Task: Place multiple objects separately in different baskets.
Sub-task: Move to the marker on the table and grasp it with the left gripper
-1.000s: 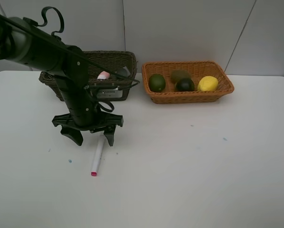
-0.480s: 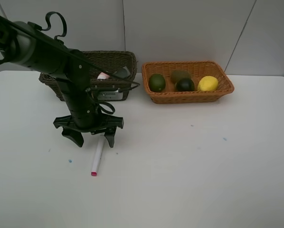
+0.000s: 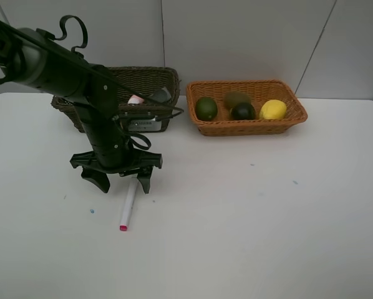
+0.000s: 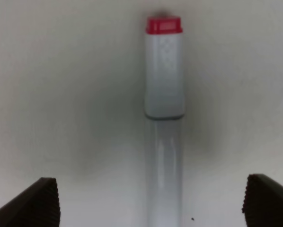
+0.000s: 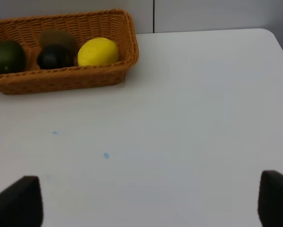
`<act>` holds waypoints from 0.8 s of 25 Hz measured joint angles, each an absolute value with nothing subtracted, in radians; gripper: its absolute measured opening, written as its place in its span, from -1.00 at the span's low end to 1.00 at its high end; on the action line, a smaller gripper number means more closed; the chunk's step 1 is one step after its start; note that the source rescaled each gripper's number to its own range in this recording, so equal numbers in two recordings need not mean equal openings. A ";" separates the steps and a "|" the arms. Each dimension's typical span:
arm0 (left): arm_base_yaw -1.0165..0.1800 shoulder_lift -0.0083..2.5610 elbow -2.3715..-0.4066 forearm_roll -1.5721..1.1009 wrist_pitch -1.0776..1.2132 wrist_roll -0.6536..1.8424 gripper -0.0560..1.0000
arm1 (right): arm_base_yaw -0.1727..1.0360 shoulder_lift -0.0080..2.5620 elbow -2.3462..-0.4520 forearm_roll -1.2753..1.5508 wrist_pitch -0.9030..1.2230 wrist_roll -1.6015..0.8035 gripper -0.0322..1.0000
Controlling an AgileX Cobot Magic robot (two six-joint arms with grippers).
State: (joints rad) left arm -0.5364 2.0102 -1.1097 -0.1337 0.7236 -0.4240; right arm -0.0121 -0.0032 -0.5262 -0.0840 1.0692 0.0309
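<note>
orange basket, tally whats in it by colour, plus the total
In the orange basket:
dark green: 2, one round fruit at the left end and another dark green fruit near the middle
brown: 1, the kiwi
yellow: 1, the lemon
total: 4

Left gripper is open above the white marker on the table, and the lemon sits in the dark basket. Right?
Not quite. The lemon sits in the orange-tan basket, as the exterior high view shows. The left gripper is indeed open above the white marker.
</note>
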 joint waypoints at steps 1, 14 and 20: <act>-0.536 2.010 -1.110 -0.134 0.724 -0.424 0.99 | -0.012 -0.003 -0.526 -0.084 1.069 0.031 0.98; -0.536 2.039 -1.110 -0.120 0.753 -0.425 0.99 | -0.012 -0.003 -0.526 -0.084 1.069 0.031 0.98; -0.536 2.044 -1.110 -0.118 0.756 -0.428 0.99 | -0.012 -0.003 -0.526 -0.084 1.069 0.031 0.98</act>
